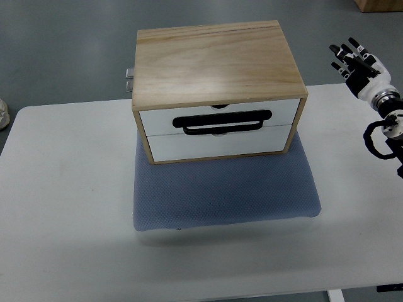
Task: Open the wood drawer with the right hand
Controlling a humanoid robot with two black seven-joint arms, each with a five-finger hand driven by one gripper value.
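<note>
Top view: right robot hand (356, 63) raised at the far right edge of the white table (63, 207), fingers spread, holding nothing. Open tabletop lies between. Well to its left, a light wooden two-drawer box (217, 63), white fronts, black handle (223, 121), drawers closed, on a blue-grey mat (220, 195).
</note>
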